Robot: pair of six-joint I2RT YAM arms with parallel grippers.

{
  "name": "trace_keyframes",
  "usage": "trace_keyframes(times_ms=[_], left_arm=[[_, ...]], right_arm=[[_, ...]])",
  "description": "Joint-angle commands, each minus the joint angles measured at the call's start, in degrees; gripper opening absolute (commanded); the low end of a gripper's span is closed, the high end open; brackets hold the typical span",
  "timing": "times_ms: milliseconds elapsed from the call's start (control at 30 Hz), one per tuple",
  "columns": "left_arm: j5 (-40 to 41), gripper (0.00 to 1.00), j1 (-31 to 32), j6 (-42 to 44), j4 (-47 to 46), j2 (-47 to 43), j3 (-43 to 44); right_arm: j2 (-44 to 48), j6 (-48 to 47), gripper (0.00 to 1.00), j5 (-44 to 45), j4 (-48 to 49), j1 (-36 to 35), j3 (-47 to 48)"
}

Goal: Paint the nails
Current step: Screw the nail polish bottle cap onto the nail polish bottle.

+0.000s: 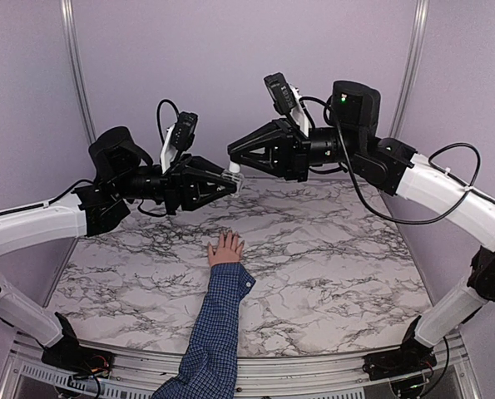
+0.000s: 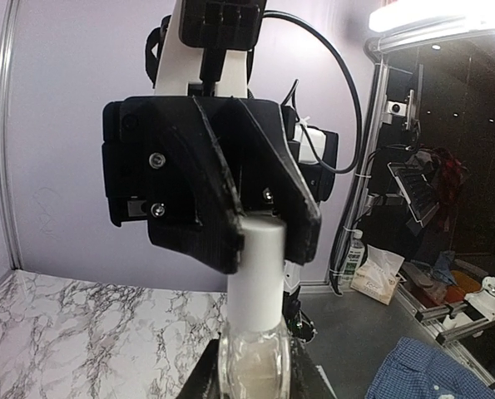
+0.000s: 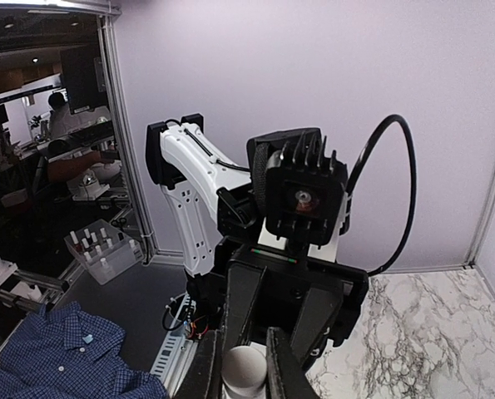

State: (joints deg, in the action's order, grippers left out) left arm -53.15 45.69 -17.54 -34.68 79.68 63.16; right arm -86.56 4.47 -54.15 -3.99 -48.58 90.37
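A small light-skinned hand (image 1: 225,248) with spread fingers lies flat on the marble table (image 1: 339,249), its arm in a blue checked sleeve (image 1: 218,332). Its nails (image 1: 228,237) are too small to make out. Above and behind the hand, my left gripper (image 1: 228,183) is shut on a clear glass bottle (image 2: 254,366) with a tall white cap (image 2: 260,266). My right gripper (image 1: 235,166) meets it from the other side, and its two dark fingers are shut on that white cap (image 3: 245,371). In the wrist views, the left gripper (image 2: 254,381) clamps the glass body and the right gripper (image 3: 247,374) pinches the cap's sides.
Purple walls with metal posts (image 1: 76,66) enclose the table at the back and sides. Beyond the table edge, the left wrist view shows a tissue box (image 2: 382,274) and a water bottle (image 2: 353,253). The right wrist view shows a rack of small bottles (image 3: 101,249).
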Motion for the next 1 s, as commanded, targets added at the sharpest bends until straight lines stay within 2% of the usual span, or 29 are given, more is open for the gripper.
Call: trace_keyframes(times_ms=[0,133,433,700,967], left_arm=[[7.2,0.00,-0.4,2.1,-1.9,-2.3,0.2],[12.9,0.00,-0.5,4.6,-1.9,-3.5,-0.7],[28.7,0.00,-0.3,10.4,-1.9,-4.9,-1.5],[41.7,0.00,0.0,12.7,-1.9,-3.5,-3.0],[54.3,0.00,3.2,19.3,-2.1,-1.7,-3.1]], right_arm=[[-0.6,0.3,0.06,0.2,-0.8,-1.0,0.2],[-0.7,0.8,0.00,1.3,-0.9,-1.2,0.1],[-3.0,2.1,0.00,11.8,-4.5,-1.8,2.4],[-6.9,5.0,0.00,24.7,-6.5,-4.5,4.5],[-7.8,10.1,0.00,40.6,-5.5,-6.4,3.6]])
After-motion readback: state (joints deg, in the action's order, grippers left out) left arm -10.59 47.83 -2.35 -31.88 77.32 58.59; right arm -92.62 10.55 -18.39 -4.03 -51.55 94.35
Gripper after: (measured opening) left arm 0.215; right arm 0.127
